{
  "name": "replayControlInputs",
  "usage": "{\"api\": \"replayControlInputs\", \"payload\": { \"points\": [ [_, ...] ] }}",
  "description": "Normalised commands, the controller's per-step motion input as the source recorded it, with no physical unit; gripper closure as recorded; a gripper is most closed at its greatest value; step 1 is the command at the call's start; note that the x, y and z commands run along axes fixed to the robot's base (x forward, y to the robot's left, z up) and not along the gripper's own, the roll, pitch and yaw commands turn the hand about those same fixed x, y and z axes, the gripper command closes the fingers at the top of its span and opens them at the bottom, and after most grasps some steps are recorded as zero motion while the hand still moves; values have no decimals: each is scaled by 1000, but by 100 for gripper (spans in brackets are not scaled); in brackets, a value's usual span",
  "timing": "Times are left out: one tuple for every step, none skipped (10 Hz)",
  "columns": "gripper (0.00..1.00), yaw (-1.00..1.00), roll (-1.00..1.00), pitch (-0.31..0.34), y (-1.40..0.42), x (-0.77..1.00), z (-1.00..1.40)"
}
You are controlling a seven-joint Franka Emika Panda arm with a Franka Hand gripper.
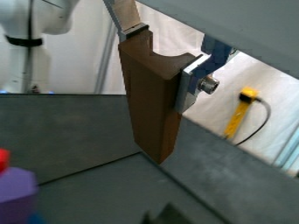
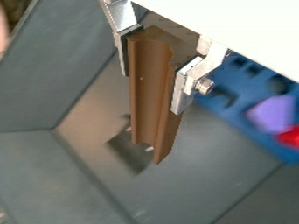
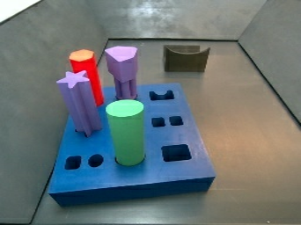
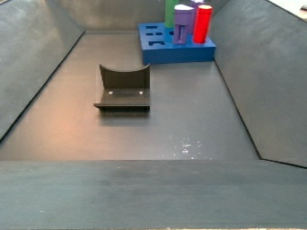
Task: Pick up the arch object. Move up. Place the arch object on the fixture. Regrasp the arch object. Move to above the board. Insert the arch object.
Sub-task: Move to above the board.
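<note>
My gripper [image 1: 163, 59] is shut on the arch object [image 1: 152, 101], a long brown flat-sided block that hangs down from between the silver fingers, well above the grey floor; it shows in both wrist views [image 2: 155, 92]. The gripper and the arch object do not show in either side view. The fixture [image 4: 124, 88], a dark block with a curved notch, stands on the floor in both side views [image 3: 186, 58], with nothing on it. The blue board [image 3: 135, 145] carries several pegs; it also shows far back in a side view [image 4: 177, 45] and past the block in a wrist view [image 2: 251, 87].
On the board stand a green cylinder [image 3: 125, 132], a purple star peg [image 3: 77, 104], a red-orange peg [image 3: 84, 75] and a purple peg [image 3: 123, 70]. Grey walls [image 4: 30, 63] slope up around the floor. A yellow bar [image 1: 243, 114] lies outside the bin.
</note>
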Motion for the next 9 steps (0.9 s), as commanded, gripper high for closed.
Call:
{"api": "replayControlInputs", "payload": {
  "points": [
    [100, -31, -1000, -218, -845, -1000, -139],
    [100, -27, -1000, -259, -661, -959, -122],
    [100, -27, -1000, -276, -486, -814, -93],
    [100, -28, -1000, -339, -122, -487, -33],
    [100, -33, -1000, -361, -14, -386, -18],
    [100, -36, -1000, -401, 86, -295, -11],
    [100, -40, -1000, -458, 103, -276, -6],
    [100, -33, -893, -498, 128, -269, 5],
    [100, -23, -722, -462, 134, -269, 7]
  ]
}}
